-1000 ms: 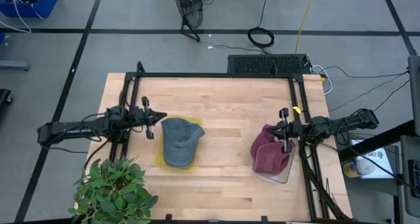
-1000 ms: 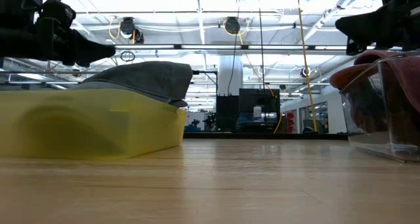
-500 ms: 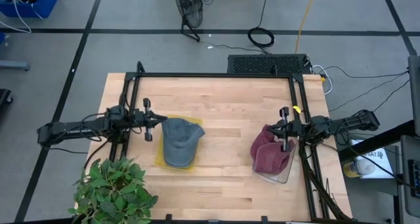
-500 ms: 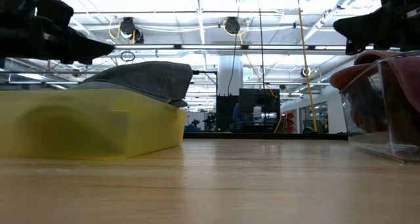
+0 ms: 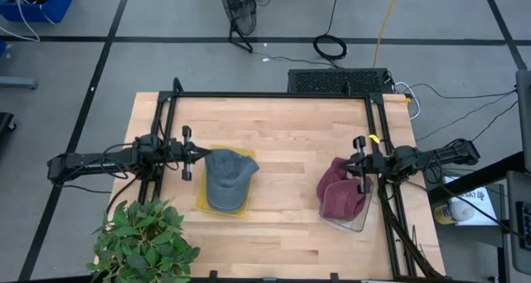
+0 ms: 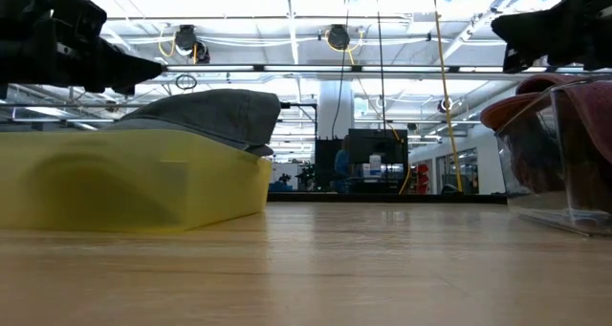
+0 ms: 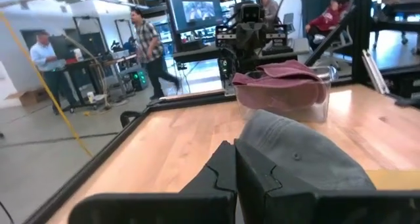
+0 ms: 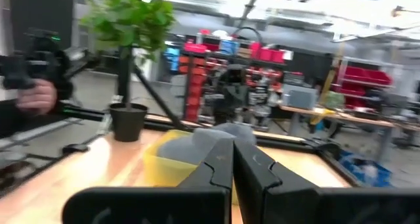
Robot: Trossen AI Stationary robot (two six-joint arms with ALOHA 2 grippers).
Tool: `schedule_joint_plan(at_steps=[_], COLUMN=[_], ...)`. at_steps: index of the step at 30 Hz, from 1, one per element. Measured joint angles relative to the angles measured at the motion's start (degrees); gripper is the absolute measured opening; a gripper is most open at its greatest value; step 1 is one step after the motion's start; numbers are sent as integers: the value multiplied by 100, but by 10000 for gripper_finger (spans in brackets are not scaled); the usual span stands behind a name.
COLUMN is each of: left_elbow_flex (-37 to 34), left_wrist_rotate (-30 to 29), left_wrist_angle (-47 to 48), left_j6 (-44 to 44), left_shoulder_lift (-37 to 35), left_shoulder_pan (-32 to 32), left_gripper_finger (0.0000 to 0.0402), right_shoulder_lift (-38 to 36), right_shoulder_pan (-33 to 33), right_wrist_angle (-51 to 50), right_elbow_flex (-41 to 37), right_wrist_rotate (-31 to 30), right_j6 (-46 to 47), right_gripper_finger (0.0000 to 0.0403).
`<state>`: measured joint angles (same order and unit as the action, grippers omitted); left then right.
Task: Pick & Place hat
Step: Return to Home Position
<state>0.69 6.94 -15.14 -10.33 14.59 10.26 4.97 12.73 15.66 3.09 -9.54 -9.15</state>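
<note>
Left gripper (image 5: 198,153) is near the blue cap (image 5: 226,180); wrist views alone show fingers (image 7: 220,178) clenched, right gripper (image 5: 352,164) likewise.

1x wood worktop (image 5: 282,121). Robot arms: 2, i.e. left arm (image 5: 91,160) and right arm (image 5: 431,156). Pincers: 2, i.e. left pincer (image 5: 202,153) and right pincer (image 5: 346,164). Bins: 2, i.e. 1x yellow bin (image 5: 201,200), 1x clear bin (image 5: 354,222). Caps: 1x grey-blue cap (image 5: 224,179) showing in yellow bin, any beneath hidden; maroon caps (image 5: 340,196) heaped in clear bin, no. can't be told. 1x potted plant (image 5: 141,241). People in room behind, left wrist view, min. 3: person in pale shirt (image 7: 44,60), person in plaid shirt (image 7: 149,50), seated person in red top (image 7: 328,20).
</note>
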Motion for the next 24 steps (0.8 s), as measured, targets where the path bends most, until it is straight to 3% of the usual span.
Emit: schedule_joint_plan(at_steps=[8,24], left_elbow_flex=[0,0], left_wrist_rotate=[2,3], left_wrist_angle=[4,4], left_j6=[158,161], left_shoulder_lift=[0,2], left_shoulder_pan=[0,-1], left_gripper_finger=[34,37], right_shoulder_lift=[0,1], right_shoulder_pan=[0,0], right_wrist_angle=[-4,-4], right_elbow_flex=[0,0], right_wrist_rotate=[-244,-242], right_j6=[59,249], right_gripper_finger=[0,0])
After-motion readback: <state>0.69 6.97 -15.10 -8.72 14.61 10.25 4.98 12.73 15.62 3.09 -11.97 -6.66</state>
